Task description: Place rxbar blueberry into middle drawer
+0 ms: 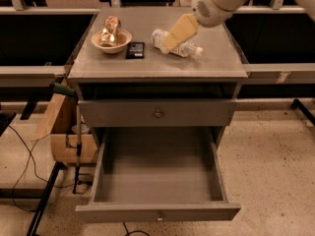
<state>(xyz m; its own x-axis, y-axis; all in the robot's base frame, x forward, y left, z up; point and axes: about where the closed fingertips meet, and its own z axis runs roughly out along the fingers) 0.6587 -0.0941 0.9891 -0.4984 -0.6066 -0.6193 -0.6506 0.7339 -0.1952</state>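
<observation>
The rxbar blueberry, a small dark flat packet, lies on the cabinet top just right of a bowl. My gripper hangs over the left end of a lying clear water bottle, a short way to the right of the bar and apart from it. The middle drawer stands pulled out below, a wide shallow grey tray with nothing in it.
A cream bowl holding a shiny gold can sits left of the bar. A taller shut drawer front with a round knob is above the open drawer. A cardboard box and cables lie on the floor at the left.
</observation>
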